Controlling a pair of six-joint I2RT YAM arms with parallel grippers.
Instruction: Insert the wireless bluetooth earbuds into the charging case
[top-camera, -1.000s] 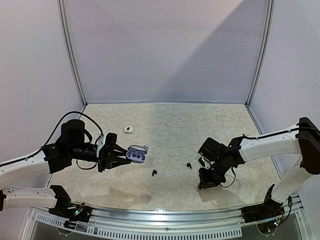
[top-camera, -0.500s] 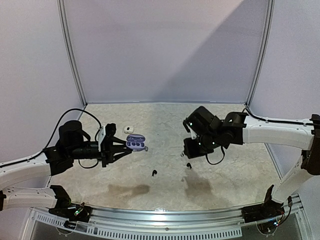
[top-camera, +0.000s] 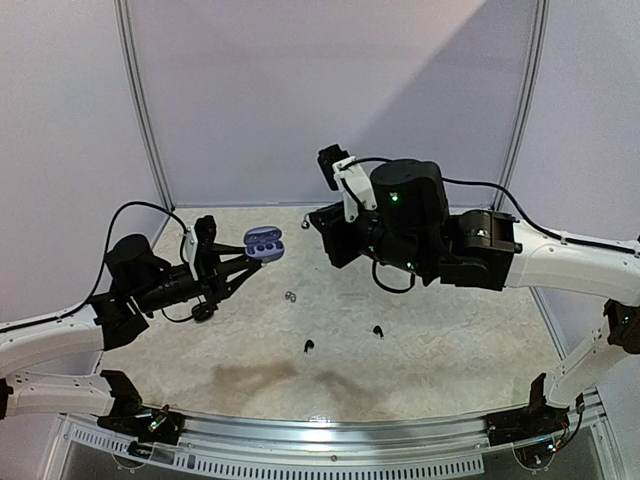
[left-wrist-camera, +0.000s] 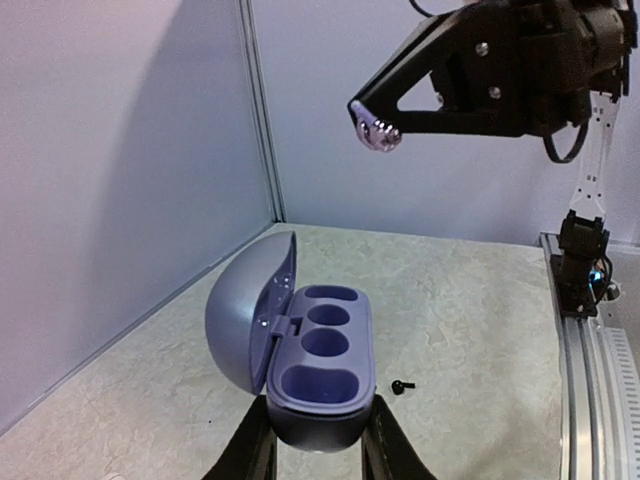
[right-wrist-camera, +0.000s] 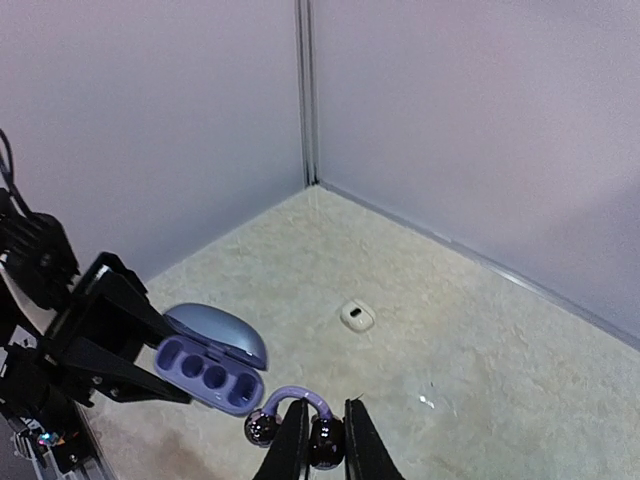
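My left gripper (left-wrist-camera: 318, 445) is shut on the base of an open purple charging case (left-wrist-camera: 318, 350), lid up and its wells empty, held above the table in the top view (top-camera: 262, 243). My right gripper (right-wrist-camera: 322, 448) is shut on a clip-shaped earbud (right-wrist-camera: 292, 405) with a purple bridge and two glossy dark ends. It hangs in the air up and to the right of the case (right-wrist-camera: 210, 365), apart from it. The left wrist view shows that earbud (left-wrist-camera: 377, 134) high above the case. Two black earbuds (top-camera: 308, 346) (top-camera: 378, 330) and a silvery one (top-camera: 290, 296) lie on the table.
A small white case (right-wrist-camera: 356, 317) lies on the table near the back left. A black earbud (left-wrist-camera: 402, 386) lies well to the front right of the held case. Grey walls close in the back and sides. A metal rail (top-camera: 330, 430) runs along the near edge.
My right arm rose from the front right of the table and swung up and left with the earbud. My left gripper lifted the open case higher and further back.
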